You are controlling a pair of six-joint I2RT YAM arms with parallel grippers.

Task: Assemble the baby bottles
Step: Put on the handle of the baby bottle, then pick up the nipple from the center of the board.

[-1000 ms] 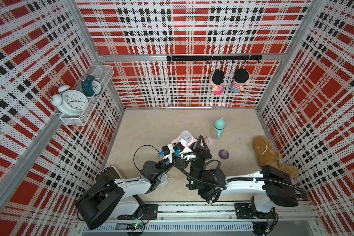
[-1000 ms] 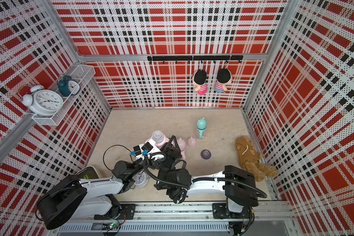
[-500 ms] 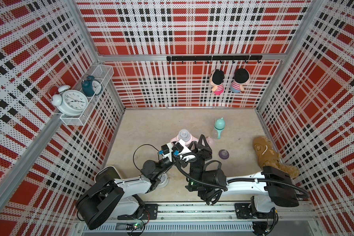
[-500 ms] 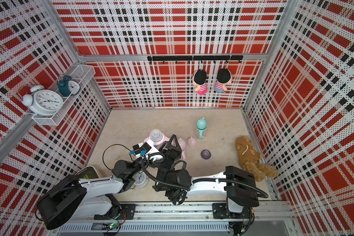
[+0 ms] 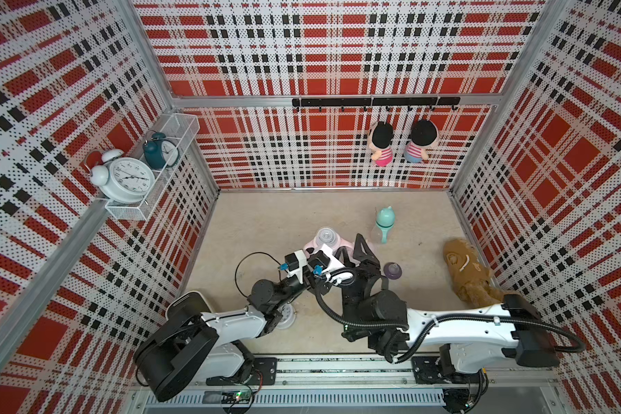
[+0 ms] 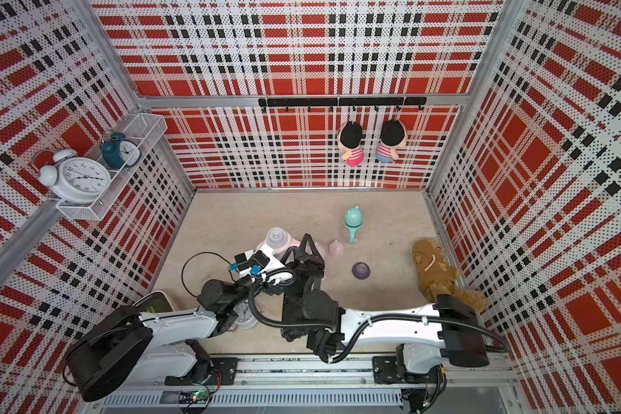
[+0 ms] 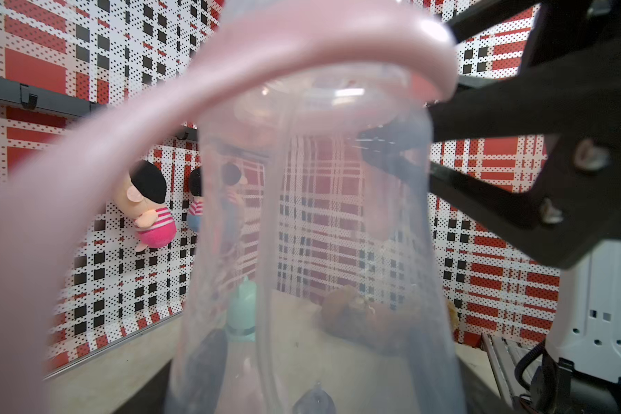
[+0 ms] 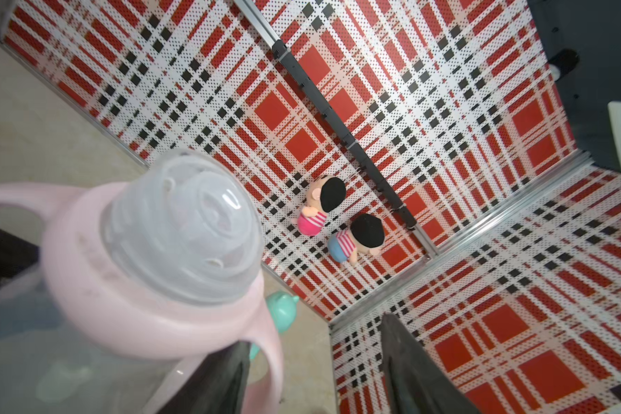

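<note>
My left gripper (image 5: 324, 252) is shut on a clear baby bottle (image 7: 312, 251) and holds it upright over the floor. The bottle carries a pink two-handled ring (image 8: 122, 315) and a clear nipple (image 5: 326, 237) (image 6: 277, 238). My right gripper (image 8: 312, 376) is open just beside the bottle's top, and one finger (image 8: 223, 380) lies against a pink handle. A capped teal bottle (image 5: 384, 224) (image 6: 353, 222) stands farther back. A pink dome cap (image 6: 336, 247) and a purple nipple collar (image 5: 392, 269) (image 6: 361, 270) lie on the floor to the right.
A brown plush toy (image 5: 463, 267) lies by the right wall. A white alarm clock (image 5: 285, 317) rests on the floor under my left arm. Two more clocks stand on the wire shelf (image 5: 128, 211) on the left wall. Two dolls (image 5: 382, 143) hang at the back.
My right gripper's jaws have widened beside the bottle's top. The left gripper and the bottle have barely moved.
</note>
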